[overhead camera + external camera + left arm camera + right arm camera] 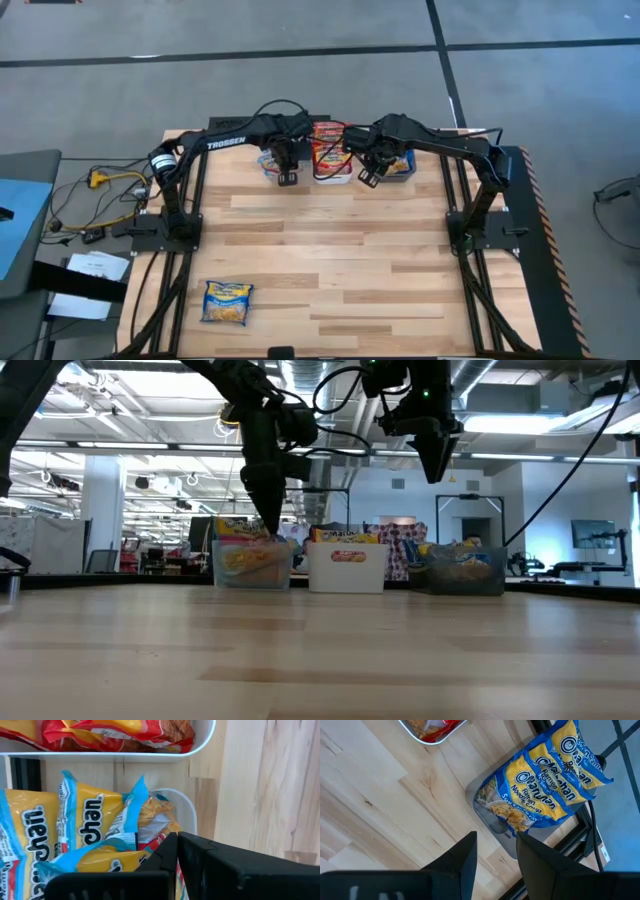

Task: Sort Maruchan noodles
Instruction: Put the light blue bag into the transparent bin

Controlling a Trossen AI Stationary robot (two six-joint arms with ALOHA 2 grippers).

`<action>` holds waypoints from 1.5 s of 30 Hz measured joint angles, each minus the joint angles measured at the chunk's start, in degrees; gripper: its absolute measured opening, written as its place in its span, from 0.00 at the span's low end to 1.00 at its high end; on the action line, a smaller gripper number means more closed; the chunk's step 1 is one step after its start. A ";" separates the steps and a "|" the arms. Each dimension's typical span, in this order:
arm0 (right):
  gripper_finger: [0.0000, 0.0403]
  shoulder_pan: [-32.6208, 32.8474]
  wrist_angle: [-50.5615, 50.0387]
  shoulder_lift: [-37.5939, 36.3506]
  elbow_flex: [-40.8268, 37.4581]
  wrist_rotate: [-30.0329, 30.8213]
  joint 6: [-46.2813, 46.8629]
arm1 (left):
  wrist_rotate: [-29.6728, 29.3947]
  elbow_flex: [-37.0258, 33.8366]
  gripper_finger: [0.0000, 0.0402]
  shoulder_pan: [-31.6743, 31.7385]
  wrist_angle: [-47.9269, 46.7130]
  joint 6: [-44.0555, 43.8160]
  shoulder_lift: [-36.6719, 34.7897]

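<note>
Several Maruchan noodles packets stand in three bins at the table's far edge. Light-blue-trimmed ones fill the clear bin, red ones the white bin, dark-blue ones the grey bin. One more yellow-and-blue packet lies flat near the front left corner. My left gripper is shut and hangs just over the clear bin's packets, with nothing between its fingers. My right gripper is open and hangs high, beside the grey bin, with nothing between its fingers.
The three bins stand side by side in a row, close together. The wooden tabletop spreads wide between the bins and the near edge. Cables and papers lie off the table's left side.
</note>
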 joint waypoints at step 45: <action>0.40 -0.37 0.09 0.00 0.02 0.00 0.43 | 3.00 0.75 0.00 0.74 4.14 -0.67 1.92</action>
